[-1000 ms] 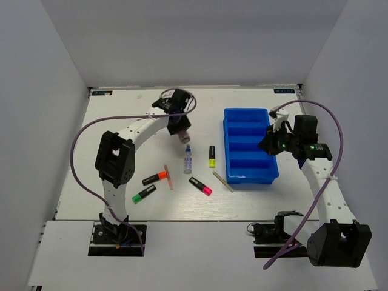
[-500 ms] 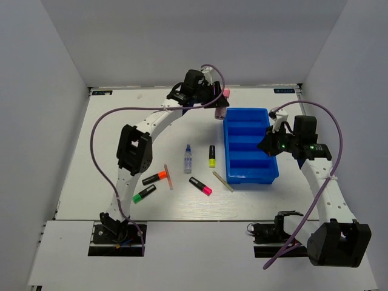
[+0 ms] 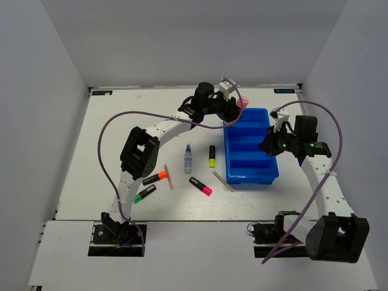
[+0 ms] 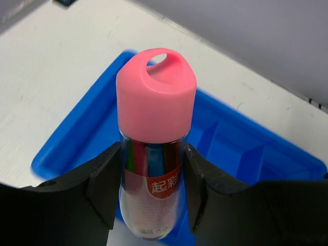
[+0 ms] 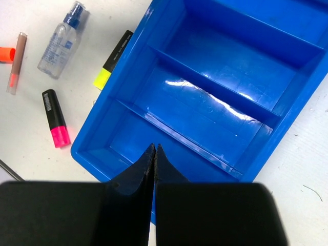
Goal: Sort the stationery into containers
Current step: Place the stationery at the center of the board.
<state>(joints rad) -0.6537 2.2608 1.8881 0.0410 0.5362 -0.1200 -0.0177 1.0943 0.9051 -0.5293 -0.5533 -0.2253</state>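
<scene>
Top external, surface point(image 3: 121, 121): white; tray at right centre, loose stationery at centre.
Tray point(image 3: 228, 148): blue, ribs run left-right in frame, every compartment in view bare.
Left claw point(image 3: 233, 110): at the tray's upper-left corner, clamped on the pink tube point(image 3: 242, 103), a finger on each side of the barrel in the left wrist view.
Right claw point(image 3: 270, 144): over the tray's right side, nothing held; right wrist view shows the tips touching.
Pink tube axis: left wrist view has the cap toward frame top, tray corner below and beyond it.
Key relation: tube sits over the corner rim; can't tell whether it's past the wall. My read: shift it further in and line it up along a compartment before release.
Loose items: bottle point(image 3: 188, 159), yellow highlighter point(image 3: 212, 156), all left of the tray.
</scene>
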